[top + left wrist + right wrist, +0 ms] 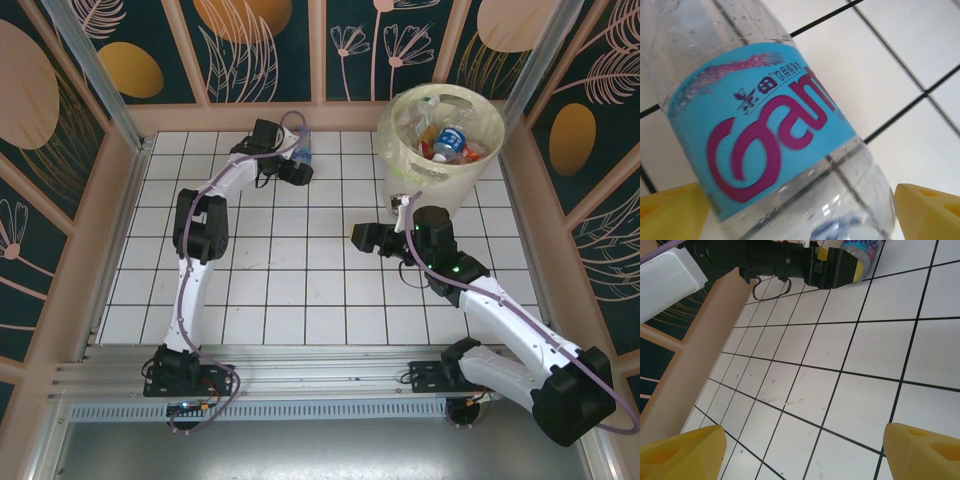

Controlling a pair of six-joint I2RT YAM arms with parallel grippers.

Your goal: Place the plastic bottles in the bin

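**Bottle clearing, late stage.** The large round cream plastic bin (468, 200), upper right of the overhead view, already holds a heap of small plastic bottles (450, 140) with red, blue and orange labels. One bottle lies outside it: a clear plastic bottle with a sky-blue label (303, 150), at upper centre of the white tiled worktop (270, 290), well apart from the bin. No other loose bottle is visible on the tiles, so this one appears to be the last to collect.

The left claw (298, 164) is at this bottle. In the left wrist view its yellow fingertips (670, 212) stand apart at the lower corners with the bottle between them. A gap shows on the right side, so it is not yet clamped.

The bottle runs diagonally across that view. Magenta lettering crosses the label and droplets cling to the clear wall.

The right claw (358, 237), centre of the overhead view, has its fingers apart over bare tiles and holds nothing.
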